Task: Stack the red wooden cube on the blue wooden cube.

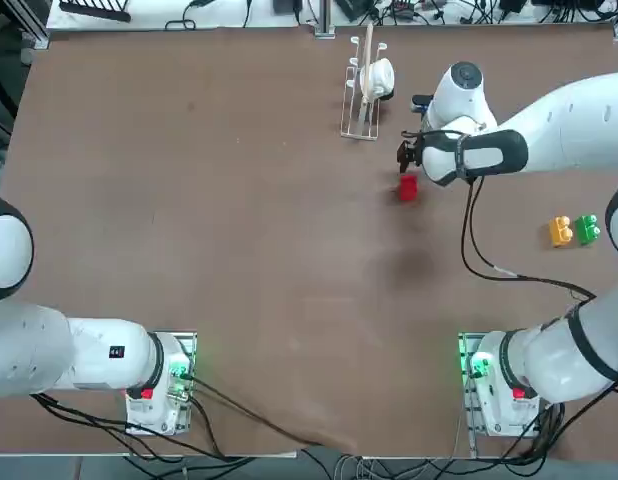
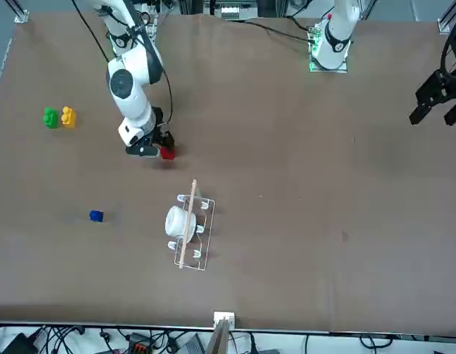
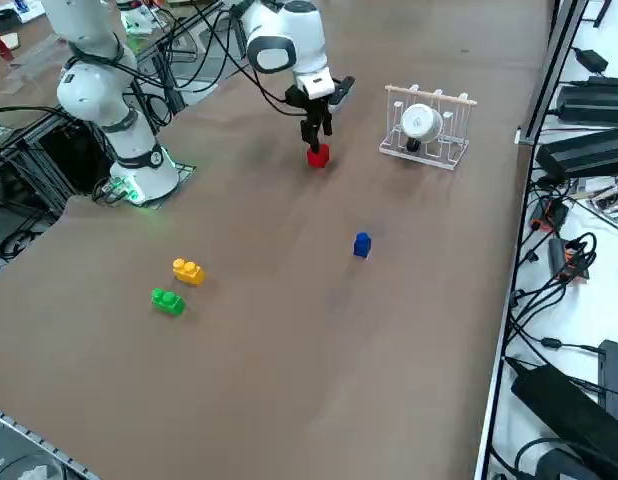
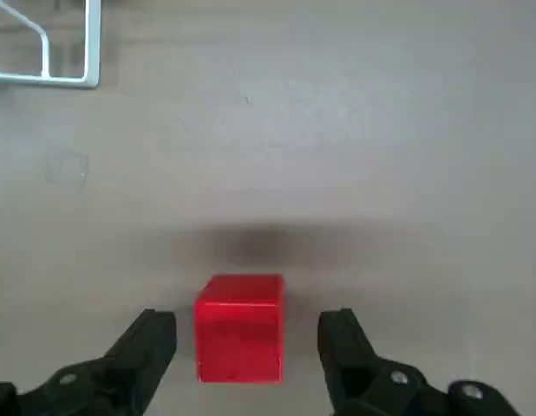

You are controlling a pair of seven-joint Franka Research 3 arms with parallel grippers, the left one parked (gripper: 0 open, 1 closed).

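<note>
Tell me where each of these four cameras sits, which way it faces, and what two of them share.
Top: overhead, looking down; both arm bases at bottom, right gripper above the small red wooden cube.
Front: across the brown table, facing the robot; working arm at left.
Right side: raised, looking diagonally; small blue wooden cube stands apart.
Right wrist: on the arm, looking down past open fingers above the red cube.
Front and right side views share the blue cube and white wire rack.

Light: even, overhead | shadows: soft, short | focus: sharp

The red wooden cube (image 4: 239,328) sits below the end effector (image 4: 248,347) fingers, seemingly untouched; the blue wooden cube (image 3: 362,244) lies well apart.
</note>
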